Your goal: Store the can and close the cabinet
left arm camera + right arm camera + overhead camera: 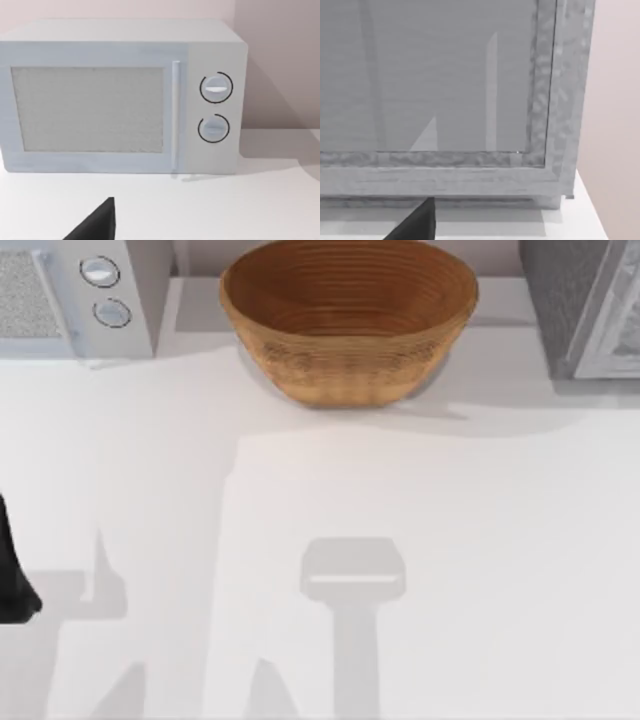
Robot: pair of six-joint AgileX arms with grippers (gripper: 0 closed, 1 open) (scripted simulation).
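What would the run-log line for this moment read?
left arm: table's left edge | microwave: door shut | basket: back centre | cabinet: back right

Tan ribbed bowl (348,320), white microwave (120,95), grey cabinet (455,100).

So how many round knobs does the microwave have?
2, stacked on the microwave's front panel beside the door handle: the upper knob and the lower knob below it.

Count on table (420,540): one woven bowl (348,320), one microwave (120,97) with two round dials (216,88) and one vertical door handle (175,115), one grey cabinet (445,100). Cans counted: zero.
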